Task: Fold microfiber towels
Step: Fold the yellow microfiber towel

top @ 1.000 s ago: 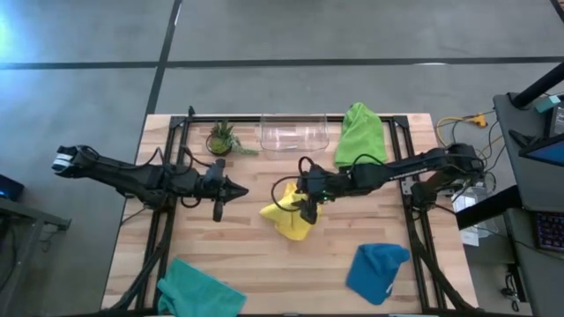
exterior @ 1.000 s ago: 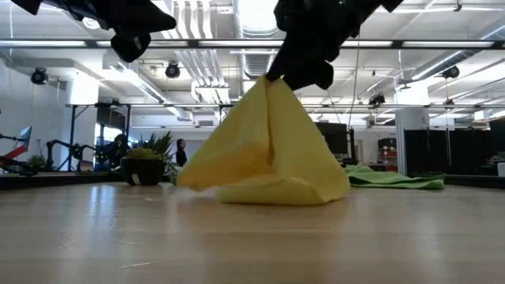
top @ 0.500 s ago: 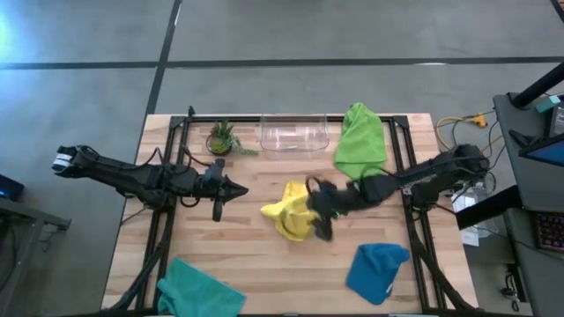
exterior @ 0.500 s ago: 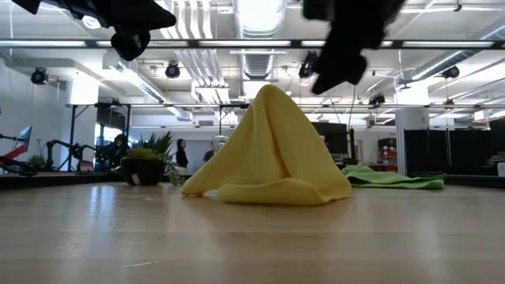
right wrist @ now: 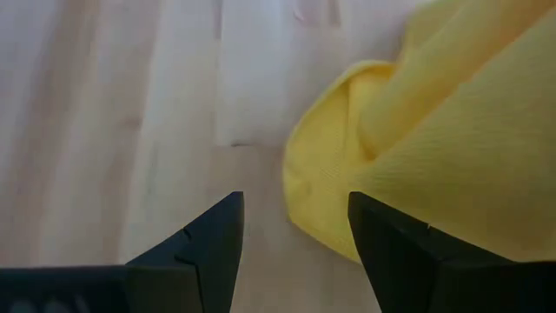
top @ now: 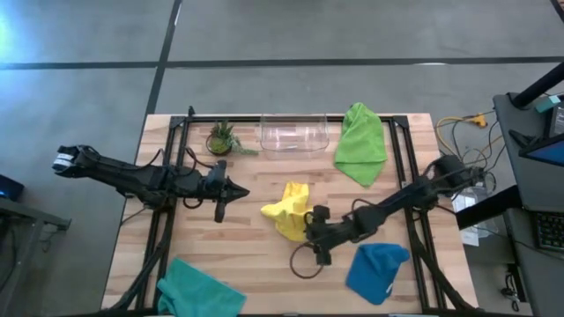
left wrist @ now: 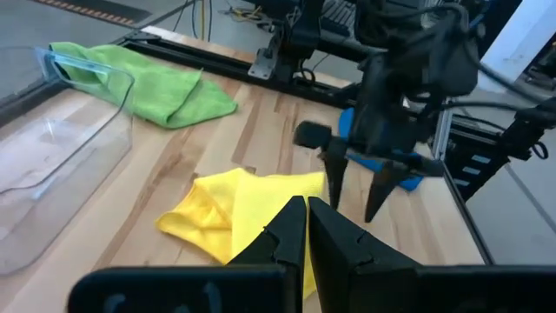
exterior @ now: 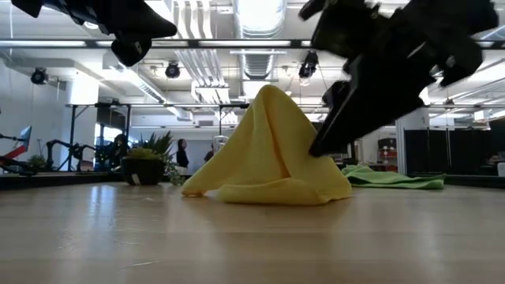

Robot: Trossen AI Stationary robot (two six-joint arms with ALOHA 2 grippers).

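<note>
The yellow towel [top: 289, 211] lies crumpled in a peaked heap at the table's middle, its lower folds on the wood; it also shows in the low view [exterior: 264, 154]. My right gripper [top: 318, 250] is open, fingers pointing down, just off the heap's near right side [left wrist: 356, 196]; the towel's edge [right wrist: 321, 187] lies just beyond its fingertips, apart from them as far as I can see. My left gripper [top: 243, 190] is shut and empty, hovering left of the heap [left wrist: 306, 217]. The lime green towel [top: 361, 143], blue towel [top: 377, 271] and teal towel [top: 198, 291] lie bunched on the table.
A clear plastic bin [top: 293, 134] and a small potted plant [top: 222, 138] stand along the far edge. A dark cable loop [top: 304, 264] hangs by my right gripper. Bare wood lies between the yellow towel and the near edge.
My right gripper has let go of the yellow towel's peak, then gone toward the table's near edge and down beside the heap. The towel has stayed where it was as a peaked heap, its top now rounded.
</note>
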